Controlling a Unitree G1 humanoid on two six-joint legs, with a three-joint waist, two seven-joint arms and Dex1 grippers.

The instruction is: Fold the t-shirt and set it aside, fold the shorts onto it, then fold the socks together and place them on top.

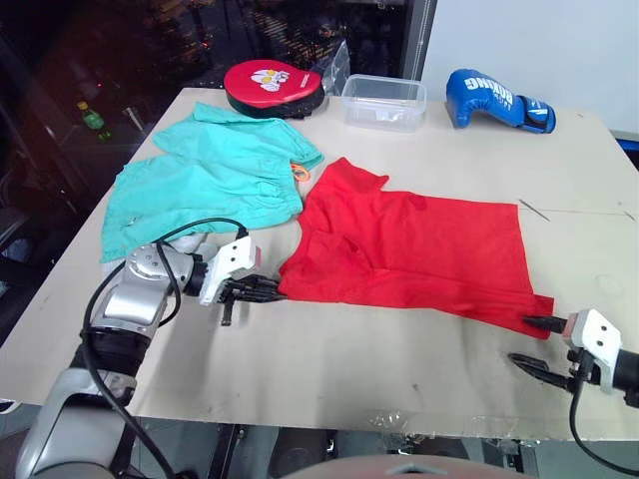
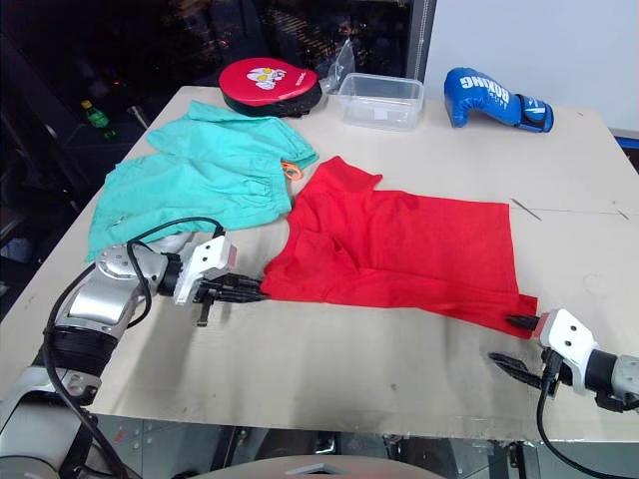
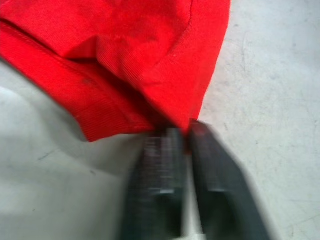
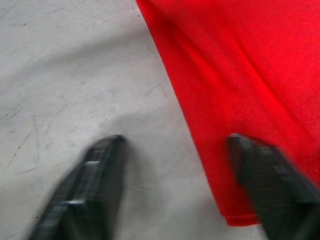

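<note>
Nearest you, your right claw [image 1: 534, 341] sits at the near right of the bench [image 1: 349, 369], fingers spread wide apart — one finger lies at the t-shirt's [image 1: 419, 249] near right corner, the other rests on bare bench, and nothing is pinched between them. Your left claw [image 1: 262, 289] is low on the bench at the near left, its fingers clenched on the t-shirt's folded left edge; the left wrist view shows red hem caught between the two black fingers [image 3: 160, 170].

The t-shirt lies partly folded across the middle of the bench, stretching from one claw to the other. Just left of it and slightly farther back, the shorts [image 1: 210, 180] lie spread flat, their orange drawstring [image 1: 300, 172] close to the shirt's upper left corner.

Along the far edge you have a round red mitt [image 1: 272, 85], a clear plastic box [image 1: 384, 102] beside it, and a blue boxing glove [image 1: 494, 100] — the mitt right by the shorts, the other two well apart from the clothes.
</note>
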